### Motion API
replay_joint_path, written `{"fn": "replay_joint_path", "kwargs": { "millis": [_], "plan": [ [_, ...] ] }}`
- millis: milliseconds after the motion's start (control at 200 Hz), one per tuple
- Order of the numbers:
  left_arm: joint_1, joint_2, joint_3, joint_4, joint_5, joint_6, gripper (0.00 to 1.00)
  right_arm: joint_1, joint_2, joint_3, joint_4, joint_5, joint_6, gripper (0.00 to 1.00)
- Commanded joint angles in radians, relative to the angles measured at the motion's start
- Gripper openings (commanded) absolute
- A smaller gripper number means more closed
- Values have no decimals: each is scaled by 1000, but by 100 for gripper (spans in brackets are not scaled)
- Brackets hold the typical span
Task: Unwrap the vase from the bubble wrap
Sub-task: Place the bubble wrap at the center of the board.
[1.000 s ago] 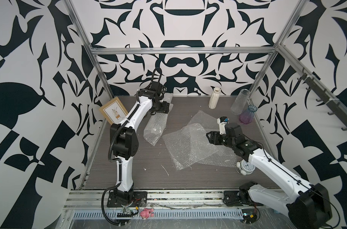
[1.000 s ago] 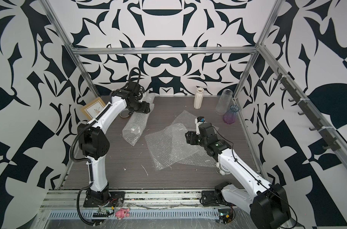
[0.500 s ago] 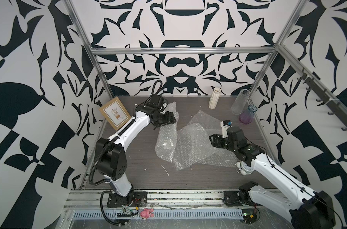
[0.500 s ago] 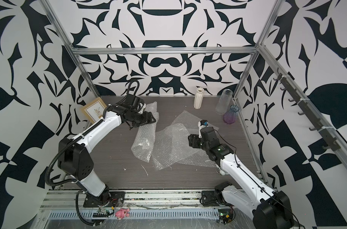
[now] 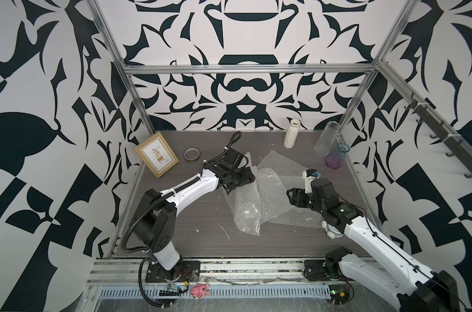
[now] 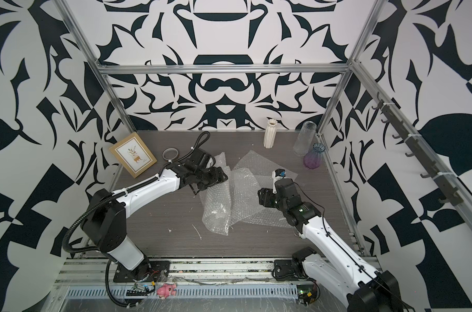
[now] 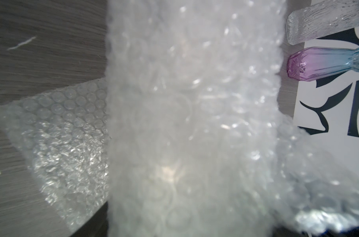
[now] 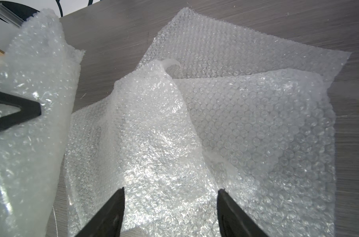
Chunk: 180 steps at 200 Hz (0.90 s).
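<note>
Crinkly see-through bubble wrap [image 5: 259,200] sheets lie mid-table; one rises to the left gripper [image 5: 243,181], jaws' state untellable; right gripper [image 8: 170,189] hovers, jaws spread; lower the sheet flat, well clear of the bare purple-blue glass vase [image 5: 335,159].

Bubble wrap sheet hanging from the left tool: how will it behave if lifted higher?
Likely floppy: the bubble wrap droops from the left tool and crumples on the table. Probably light, being thin see-through film. May drag the flat sheets it overlaps.
</note>
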Motion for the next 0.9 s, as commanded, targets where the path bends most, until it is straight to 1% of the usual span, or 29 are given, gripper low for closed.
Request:
{"fn": "replay_joint_path", "kwargs": {
  "millis": [0, 160, 300, 400, 450, 490, 560, 620, 640, 660, 675, 705, 800, 895],
  "plan": [
    [-14, 33, -1, 128, -23, -93, 44, 3, -18, 2, -5, -3, -2, 72],
    [-19, 91, -33, 202, -21, -140, 45, 3, 10, -2, -2, -14, -4, 72],
    [-19, 134, -50, 225, -32, -154, 45, 3, 48, 5, 13, -21, -11, 72],
    [-20, 157, -57, 233, -42, -156, 48, 3, 77, 13, 30, -32, -20, 72],
    [-20, 164, -57, 235, -43, -156, 51, 3, 90, 18, 41, -43, -23, 72],
    [-25, 168, -57, 235, -44, -156, 56, 3, 101, 21, 53, -53, -25, 72],
    [-34, 172, -55, 236, -46, -149, 68, 3, 117, 25, 73, -70, -26, 72],
    [-38, 176, -51, 235, -39, -139, 80, 3, 128, 30, 92, -85, -30, 72],
    [-39, 175, -51, 236, -38, -138, 83, 3, 131, 31, 98, -91, -31, 72],
    [-41, 173, -52, 236, -37, -137, 84, 3, 133, 34, 103, -96, -31, 72],
    [-42, 171, -53, 236, -35, -137, 89, 3, 134, 36, 105, -99, -33, 72],
    [-43, 166, -55, 240, -30, -133, 92, 3, 136, 39, 111, -106, -36, 72],
    [-46, 144, -53, 245, -3, -115, 100, 3, 129, 51, 118, -118, -49, 72],
    [-45, 111, -50, 239, 23, -102, 99, 3, 114, 61, 126, -132, -58, 72]
  ]
}}
